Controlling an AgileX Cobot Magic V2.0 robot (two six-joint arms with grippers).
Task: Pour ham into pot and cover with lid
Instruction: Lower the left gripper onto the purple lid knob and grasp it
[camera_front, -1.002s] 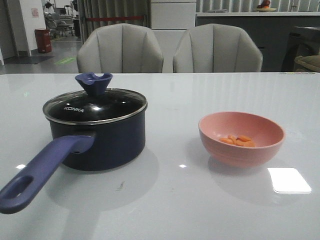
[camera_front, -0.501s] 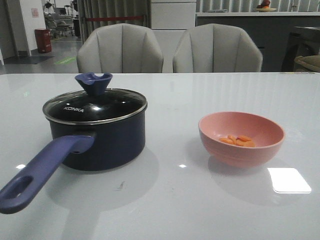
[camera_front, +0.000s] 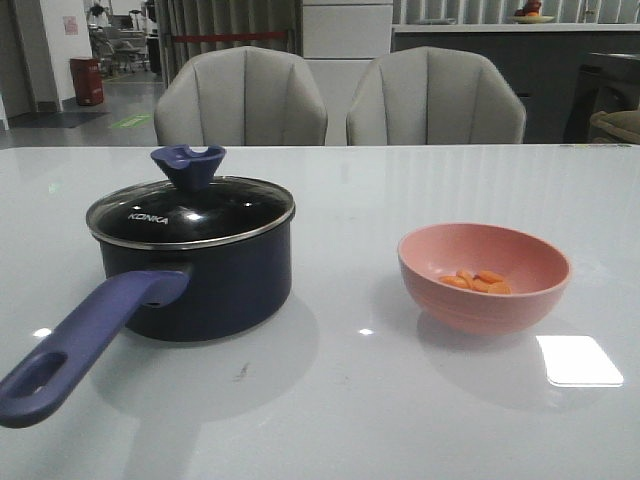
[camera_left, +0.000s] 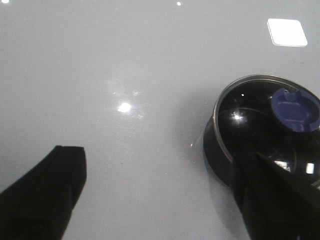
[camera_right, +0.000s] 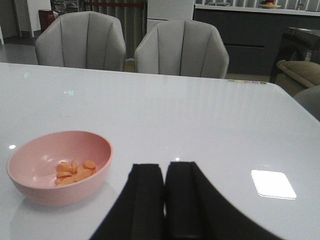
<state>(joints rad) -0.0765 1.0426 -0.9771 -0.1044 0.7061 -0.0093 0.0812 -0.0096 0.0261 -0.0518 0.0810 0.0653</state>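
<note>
Stage: not yet begun | lid (camera_front: 190, 210) sitting on pot (camera_front: 195, 280), left | ham (camera_front: 476, 282) lying in pink bowl (camera_front: 484, 275), right | left gripper (camera_left: 165, 192) spread wide, holding nothing | right gripper (camera_right: 165, 187) closed, empty | remaining: uncovering, pouring, covering.

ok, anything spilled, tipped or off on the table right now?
Nothing stands out. The lid sits level on the pot, the ham is all inside the pink bowl, which stands upright, and the table shows no spills.
</note>
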